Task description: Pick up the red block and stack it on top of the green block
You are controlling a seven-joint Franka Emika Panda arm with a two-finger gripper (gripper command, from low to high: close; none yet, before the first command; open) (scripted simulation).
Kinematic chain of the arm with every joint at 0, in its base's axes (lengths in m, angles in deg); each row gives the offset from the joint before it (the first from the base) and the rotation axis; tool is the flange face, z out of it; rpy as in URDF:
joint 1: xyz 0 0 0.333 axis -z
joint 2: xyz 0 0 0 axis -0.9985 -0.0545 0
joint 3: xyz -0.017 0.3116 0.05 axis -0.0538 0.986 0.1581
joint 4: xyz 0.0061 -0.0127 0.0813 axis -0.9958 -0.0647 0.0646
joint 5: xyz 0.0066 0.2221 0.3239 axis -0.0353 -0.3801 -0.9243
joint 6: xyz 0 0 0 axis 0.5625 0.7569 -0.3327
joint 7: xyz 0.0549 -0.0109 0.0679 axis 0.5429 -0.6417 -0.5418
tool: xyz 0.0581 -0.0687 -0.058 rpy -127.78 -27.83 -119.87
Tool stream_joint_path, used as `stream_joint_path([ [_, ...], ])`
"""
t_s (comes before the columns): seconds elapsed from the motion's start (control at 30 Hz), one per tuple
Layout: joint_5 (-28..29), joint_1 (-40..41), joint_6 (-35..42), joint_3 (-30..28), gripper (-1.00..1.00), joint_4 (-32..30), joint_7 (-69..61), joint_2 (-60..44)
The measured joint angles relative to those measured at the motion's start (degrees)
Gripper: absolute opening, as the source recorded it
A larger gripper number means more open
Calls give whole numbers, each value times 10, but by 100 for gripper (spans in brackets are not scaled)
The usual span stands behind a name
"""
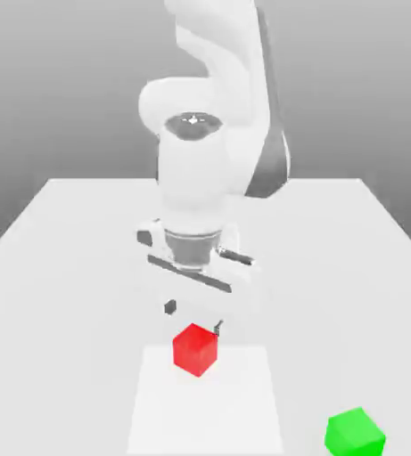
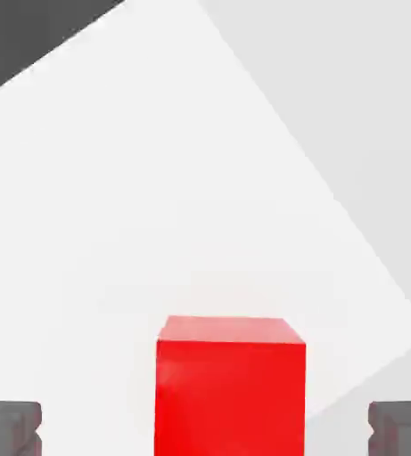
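The hand view shows wide-open fingers (image 2: pixel 396 429) flanking the red block (image 2: pixel 230 396); the exterior view adds the green block (image 1: pixel 356 434), near right.

Red block (image 1: pixel 195 350): just below fingers (image 2: pixel 9 429) in exterior view, lined up between them in hand view, gap at each side, touching neither. Patch (image 1: pixel 204 419) on table (image 1: pixel 48 312): below fingers, reaching from them toward exterior camera; red block at its far edge. Green block (image 1: pixel 355 434): on table, off patch, well apart from fingers, toward exterior view's right and nearer exterior camera.
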Motion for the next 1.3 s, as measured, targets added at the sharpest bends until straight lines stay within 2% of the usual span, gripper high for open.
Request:
stream_joint_path([
  [0.1, 26, -23, -55, -29, 0, 8, 19, -64],
  [0.13, 29, -29, -64, -36, -100, 9, 22, -75],
  [0.37, 31, -28, -63, -35, -100, 9, 23, -73],
  [0.63, -27, -29, 66, -15, -100, -7, -23, 72],
  [1.17, 28, -152, 229, 75, -100, 308, -279, -86],
  [1.3, 61, -173, 186, 65, -100, 336, -277, -158],
])
